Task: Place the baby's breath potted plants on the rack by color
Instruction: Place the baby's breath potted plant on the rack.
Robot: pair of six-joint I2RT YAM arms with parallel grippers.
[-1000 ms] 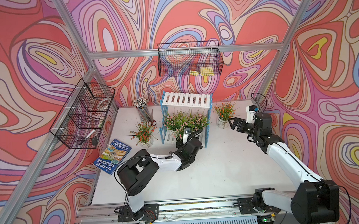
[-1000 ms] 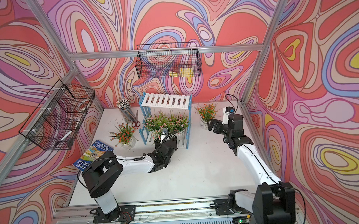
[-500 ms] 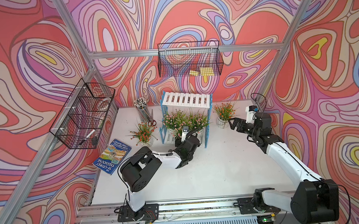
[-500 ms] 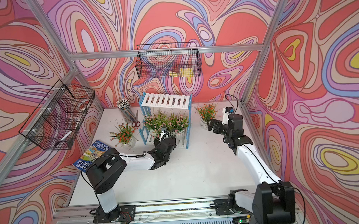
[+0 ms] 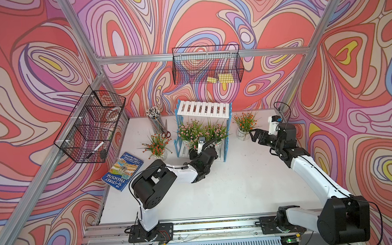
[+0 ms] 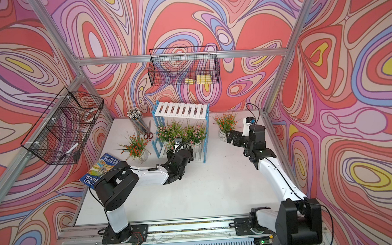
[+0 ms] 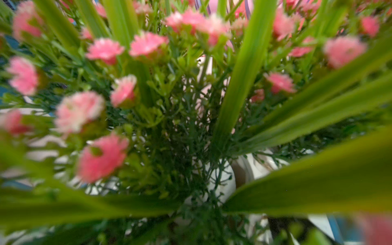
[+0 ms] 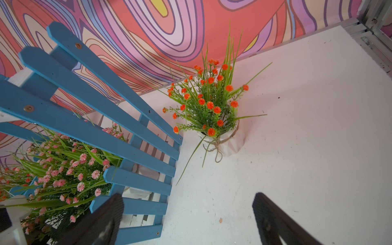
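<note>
My left tool (image 5: 192, 153) stood wide open among the pink plants (image 5: 200, 132) on the lower shelf of the rack (image 5: 202, 109); my right tool (image 8: 188, 196) gaped empty, due next to grasp the nearby orange plant (image 8: 209, 101) on the counter (image 5: 240, 190).

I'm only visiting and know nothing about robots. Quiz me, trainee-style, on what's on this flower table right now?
1. True or false: the rack has a plant on its top shelf.
2. How many orange-flowered plants stand on the table, outside the rack?
3. The right gripper is: A) open, B) shut empty, C) shut on a plant.
Key: 1 false; 2 two; 3 A.
</note>
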